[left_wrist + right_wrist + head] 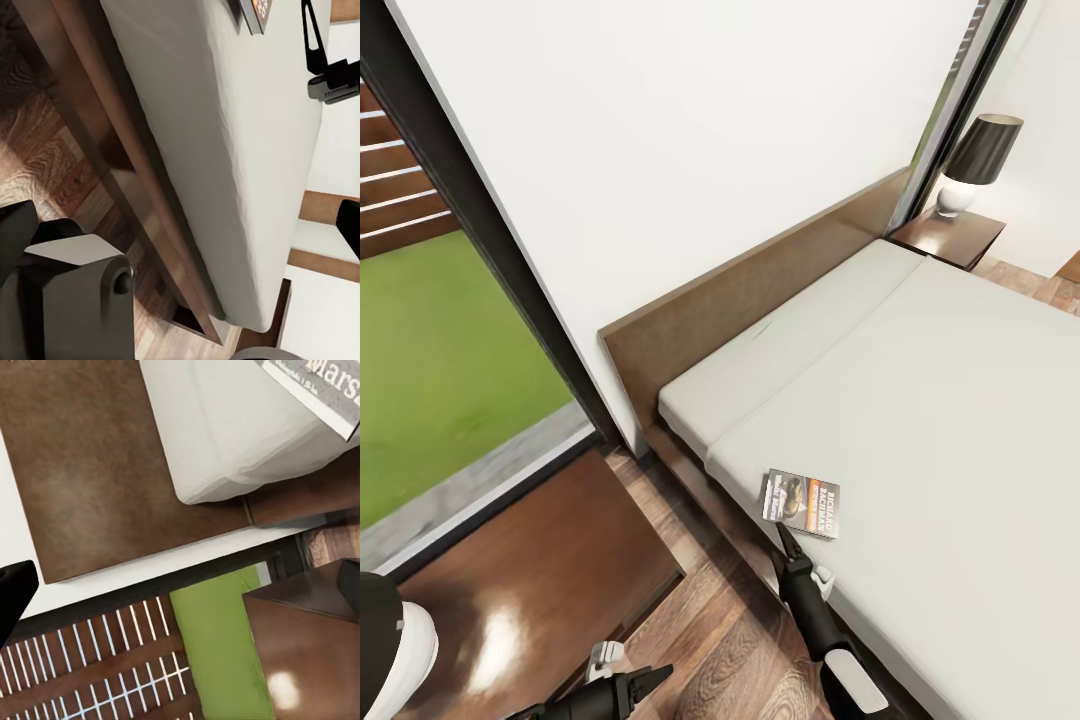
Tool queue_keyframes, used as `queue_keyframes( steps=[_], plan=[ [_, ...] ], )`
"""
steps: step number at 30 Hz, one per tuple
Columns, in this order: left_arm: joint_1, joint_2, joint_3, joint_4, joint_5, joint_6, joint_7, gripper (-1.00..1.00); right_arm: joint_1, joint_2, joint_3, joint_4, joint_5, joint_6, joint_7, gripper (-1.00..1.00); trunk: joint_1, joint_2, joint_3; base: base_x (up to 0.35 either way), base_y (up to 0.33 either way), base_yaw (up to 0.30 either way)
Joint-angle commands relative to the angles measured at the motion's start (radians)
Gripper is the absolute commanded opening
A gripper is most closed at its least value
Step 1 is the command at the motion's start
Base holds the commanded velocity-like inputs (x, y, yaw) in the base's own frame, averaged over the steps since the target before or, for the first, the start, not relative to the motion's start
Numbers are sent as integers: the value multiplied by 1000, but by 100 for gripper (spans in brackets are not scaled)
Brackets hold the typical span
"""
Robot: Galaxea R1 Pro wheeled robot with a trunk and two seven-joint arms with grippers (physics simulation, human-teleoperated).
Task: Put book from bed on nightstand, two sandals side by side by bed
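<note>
The book [801, 503] lies flat on the bed [920, 400], near the mattress's side edge, with its grey and orange cover up. My right gripper [790, 545] is just below that edge with its fingertips almost at the book's near side. It is open, and nothing sits between its fingers. In the right wrist view a corner of the book [315, 386] shows on the mattress. My left gripper [655, 680] hangs open and empty over the floor beside the near nightstand [530, 590]. In the left wrist view the book [255, 11] and the right gripper [311, 37] appear together. The sandals are out of view.
A second nightstand [948, 237] with a black-shaded lamp [980, 160] stands at the bed's far side. The dark headboard [760, 290] runs along the white wall. A tall window [440, 380] onto grass is at the left. A strip of wood floor [720, 620] separates nightstand and bed.
</note>
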Motion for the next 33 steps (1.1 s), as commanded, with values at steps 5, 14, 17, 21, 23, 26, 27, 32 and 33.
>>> queue_keyframes(
  steps=[5,14,17,21,23,26,27,32,33],
  plan=[
    [0,1,-5,-1,10,12,-2,100,0,1,-3,0,-8,10,4,100,8,-15,-7,0,0,0],
    [0,1,-5,-1,10,12,-2,100,0,1,-3,0,-8,11,4,100,42,-78,-35,0,0,0],
    [0,1,-5,-1,11,12,-2,100,0,1,-3,0,-8,11,4,100,54,-99,-44,0,0,0],
    [0,1,-5,-1,10,12,-2,100,0,1,-3,0,-8,12,4,100,69,-127,-57,0,0,0],
    [0,1,-6,-1,10,12,-2,100,0,1,-3,0,-8,11,4,100,77,-141,-63,0,0,0],
    [0,1,-6,-1,10,12,-2,100,0,1,-3,0,-8,11,4,100,88,-162,-73,0,0,0],
    [0,1,-6,-1,10,12,-2,100,0,1,-3,0,-8,11,4,100,92,-169,-76,0,0,0],
    [0,1,-6,-1,10,12,-2,100,0,1,-3,0,-8,11,4,100,111,-204,-91,0,0,0],
    [0,1,-6,-1,10,12,-2,100,0,1,-3,0,-8,11,4,100,115,-211,-95,0,0,0]
  ],
)
